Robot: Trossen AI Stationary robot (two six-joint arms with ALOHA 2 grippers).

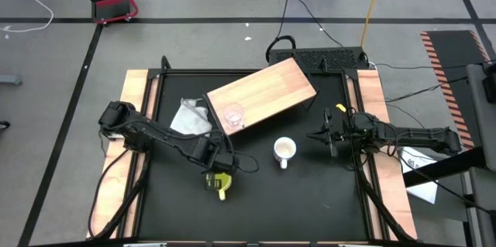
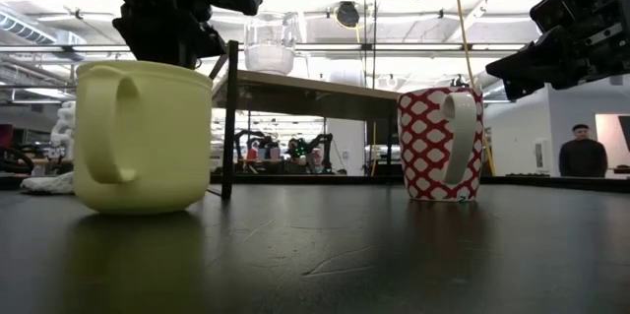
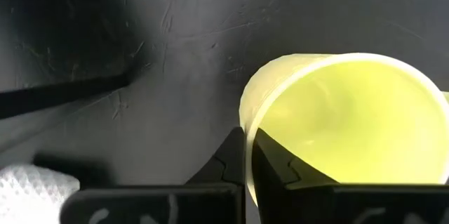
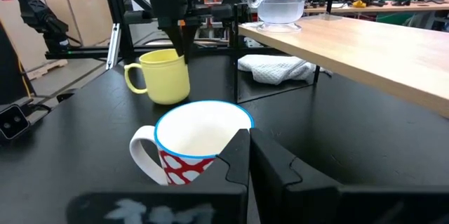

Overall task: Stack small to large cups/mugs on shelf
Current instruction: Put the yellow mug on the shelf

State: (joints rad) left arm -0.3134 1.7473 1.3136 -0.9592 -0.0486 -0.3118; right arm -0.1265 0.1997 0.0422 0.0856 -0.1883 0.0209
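Note:
The yellow handled mug (image 2: 143, 137) stands upright on the black table, near and left of the shelf. My left gripper (image 3: 249, 155) is shut on its rim from above. The white mug with the red pattern (image 2: 440, 144) stands upright on the table in front of the shelf's right half. My right gripper (image 4: 249, 148) hovers to the right of it, shut and empty, above the table. The small clear glass cup (image 1: 232, 114) stands on the near left corner of the shelf's wood-grain top (image 1: 263, 92). My left gripper pinches the yellow mug's wall at the rim (image 3: 247, 122), one finger inside the mug and one outside. It is on the side away from the handle (image 2: 113, 122). The fingers (image 4: 181, 41) come from above, pointing down. The mug stands upright with its base on the table.
A white-grey cloth (image 1: 190, 118) lies on the table at the shelf's left end. The shelf stands on thin dark legs (image 2: 229, 117), at an angle to the table's edges. Light wood strips (image 1: 136, 123) run along the table's left and right sides. A person (image 2: 583, 152) stands in the room beyond.

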